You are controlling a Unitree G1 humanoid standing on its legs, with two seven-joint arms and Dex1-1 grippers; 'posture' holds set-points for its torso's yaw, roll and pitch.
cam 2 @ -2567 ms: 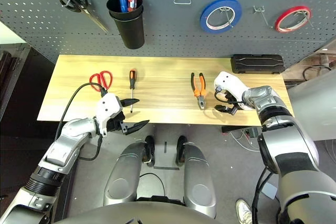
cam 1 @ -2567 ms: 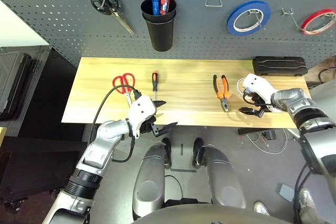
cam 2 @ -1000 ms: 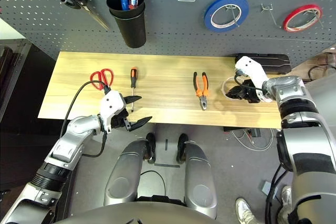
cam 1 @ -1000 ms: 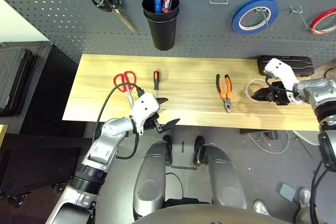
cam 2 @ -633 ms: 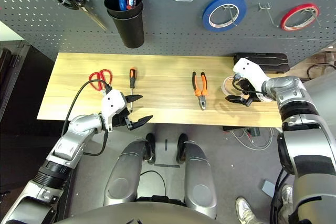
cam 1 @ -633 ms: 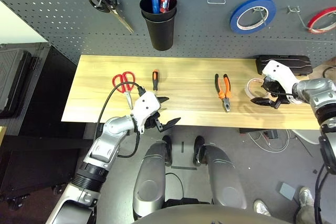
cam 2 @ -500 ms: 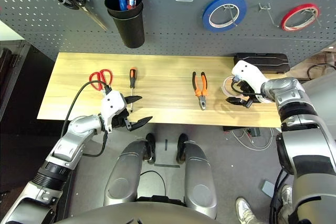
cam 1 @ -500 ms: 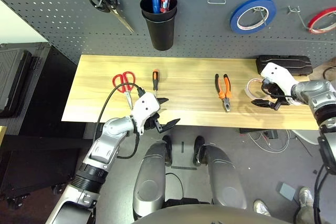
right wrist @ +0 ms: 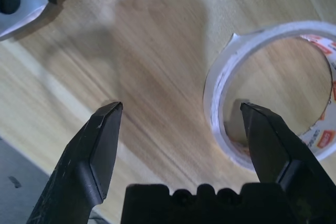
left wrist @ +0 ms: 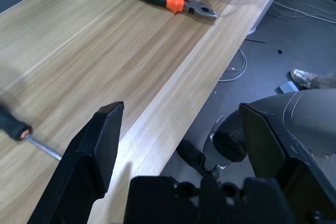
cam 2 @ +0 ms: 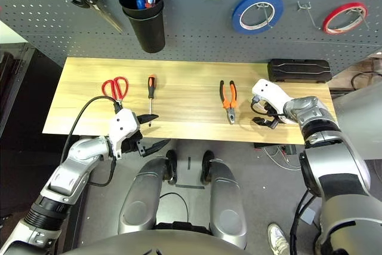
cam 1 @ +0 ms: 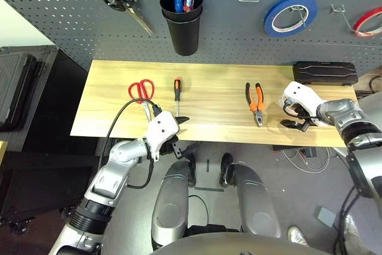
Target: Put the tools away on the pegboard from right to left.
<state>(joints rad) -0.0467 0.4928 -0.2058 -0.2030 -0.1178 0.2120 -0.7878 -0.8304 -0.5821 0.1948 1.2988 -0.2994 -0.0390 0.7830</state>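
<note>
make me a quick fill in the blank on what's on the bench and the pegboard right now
1. The right gripper is open, with one finger inside the ring of the cream-white ____ roll.
2. The pliers have orange and ____ handles.
3. The black cup hangs on the ____.
4. The red-handled scissors lie on the table beside the ____.

Missing words: tape; black; pegboard; screwdriver

A pale wooden tabletop point(cam 1: 215, 82) stands against the wall, evenly lit; beneath it lies a dark grey floor point(cam 1: 298, 207) strewn with loose cables point(cam 1: 304, 160) — one white, coiled near the right end; a black cabinet point(cam 1: 24, 100) stands at the left, with a cream wall patch point(cam 1: 15, 31) above it.
</note>
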